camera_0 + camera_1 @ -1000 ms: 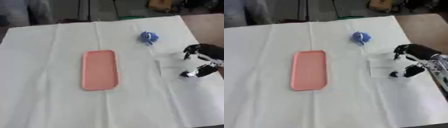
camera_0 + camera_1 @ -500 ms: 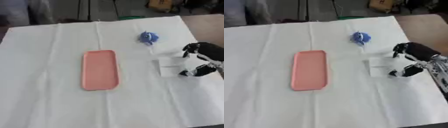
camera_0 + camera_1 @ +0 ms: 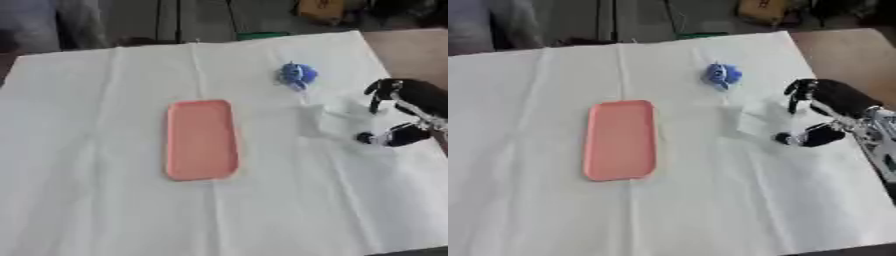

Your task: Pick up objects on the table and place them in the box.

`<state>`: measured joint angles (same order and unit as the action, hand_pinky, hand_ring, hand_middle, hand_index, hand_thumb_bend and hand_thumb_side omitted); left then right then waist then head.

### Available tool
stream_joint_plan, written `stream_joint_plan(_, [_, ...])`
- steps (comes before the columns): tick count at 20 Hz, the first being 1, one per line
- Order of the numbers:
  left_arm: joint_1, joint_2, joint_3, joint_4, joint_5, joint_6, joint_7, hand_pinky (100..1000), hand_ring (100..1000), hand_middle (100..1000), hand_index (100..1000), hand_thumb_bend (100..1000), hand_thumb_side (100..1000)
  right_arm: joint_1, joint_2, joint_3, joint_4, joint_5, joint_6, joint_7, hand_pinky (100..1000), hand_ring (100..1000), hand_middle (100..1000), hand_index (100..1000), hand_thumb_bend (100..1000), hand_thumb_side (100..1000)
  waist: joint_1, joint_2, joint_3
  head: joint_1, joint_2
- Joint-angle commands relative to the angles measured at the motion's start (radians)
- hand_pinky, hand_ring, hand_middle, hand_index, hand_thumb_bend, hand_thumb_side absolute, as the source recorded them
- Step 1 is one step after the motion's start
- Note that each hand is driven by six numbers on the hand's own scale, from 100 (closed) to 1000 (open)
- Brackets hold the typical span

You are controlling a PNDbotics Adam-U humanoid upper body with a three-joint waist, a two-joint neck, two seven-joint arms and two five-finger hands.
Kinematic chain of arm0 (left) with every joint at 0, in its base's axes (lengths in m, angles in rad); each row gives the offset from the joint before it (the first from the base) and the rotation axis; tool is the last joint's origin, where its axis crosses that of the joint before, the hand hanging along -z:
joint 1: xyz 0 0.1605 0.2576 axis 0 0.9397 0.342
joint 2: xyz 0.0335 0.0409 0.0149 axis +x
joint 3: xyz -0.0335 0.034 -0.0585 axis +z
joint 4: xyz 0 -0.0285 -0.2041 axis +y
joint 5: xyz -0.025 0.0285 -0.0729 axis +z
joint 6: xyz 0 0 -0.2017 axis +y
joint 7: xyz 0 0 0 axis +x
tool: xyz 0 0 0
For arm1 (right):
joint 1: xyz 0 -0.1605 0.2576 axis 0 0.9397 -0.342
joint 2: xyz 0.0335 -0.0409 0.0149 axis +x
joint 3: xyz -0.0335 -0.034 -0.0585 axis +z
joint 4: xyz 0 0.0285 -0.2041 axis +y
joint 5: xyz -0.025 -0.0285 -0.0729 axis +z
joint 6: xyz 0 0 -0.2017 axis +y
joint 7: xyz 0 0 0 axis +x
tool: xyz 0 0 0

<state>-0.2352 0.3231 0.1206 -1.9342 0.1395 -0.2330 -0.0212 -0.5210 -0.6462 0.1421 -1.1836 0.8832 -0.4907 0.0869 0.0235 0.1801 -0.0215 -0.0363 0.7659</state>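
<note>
- Your right hand (image 3: 826, 112) is reaching in from the right edge of the table, black with a silver wrist, and it is lifting a pale, whitish thing (image 3: 754, 120) off the cloth.
- Its fingers (image 3: 800, 90) are curling down on the far side of that pale thing while the thumb (image 3: 791, 139) is pointing in from the near side.
- The pale thing is blending into the cloth, so you are seeing little more than a soft rectangular patch with a darker left edge; what it is cannot be made out.
- A small blue object (image 3: 721, 75) is resting farther up the table, beyond your hand and a little to its left, apart from the pale patch and from the fingers.
- A flat pink tray (image 3: 201, 138) with rounded corners is lying lengthwise near the middle of the table, well to the left of your hand, and nothing is lying in it.
- A white cloth (image 3: 96, 200) with fold creases is covering most of the table and lying askew in both views.
- Your left hand is showing in neither view.
</note>
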Motion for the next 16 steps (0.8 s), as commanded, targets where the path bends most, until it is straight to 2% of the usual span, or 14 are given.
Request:
stream_joint_plan(1, [-0.009,0.011,0.002,-0.011,0.004,-0.001,-0.003,668,652,676,789,256,818,-0.031,-0.040,-0.007,-0.052,-0.058,0.006,0.022,783,731,767,478,558,467,-0.002,-0.014,0.001,-0.003,0.004])
stream_joint_plan(8, [-0.010,0.011,0.000,-0.011,0.006,0.000,-0.006,668,652,676,788,256,819,-0.101,-0.032,0.017,-0.098,-0.148,0.013,0.086,780,726,767,478,554,466,-0.003,-0.015,0.005,-0.013,0.004])
stream_joint_plan(13, [-0.013,0.008,-0.005,-0.011,0.009,0.000,-0.011,668,652,676,788,256,817,-0.149,-0.018,0.031,-0.090,-0.166,0.010,0.118,782,726,767,479,551,464,-0.002,-0.015,0.015,-0.024,0.004])
stream_joint_plan(16, [-0.022,0.003,-0.011,-0.012,0.014,0.000,-0.016,668,653,676,788,257,817,-0.200,-0.004,0.047,-0.068,-0.163,0.001,0.135,785,728,767,480,552,465,0.000,-0.011,0.035,-0.037,0.004])
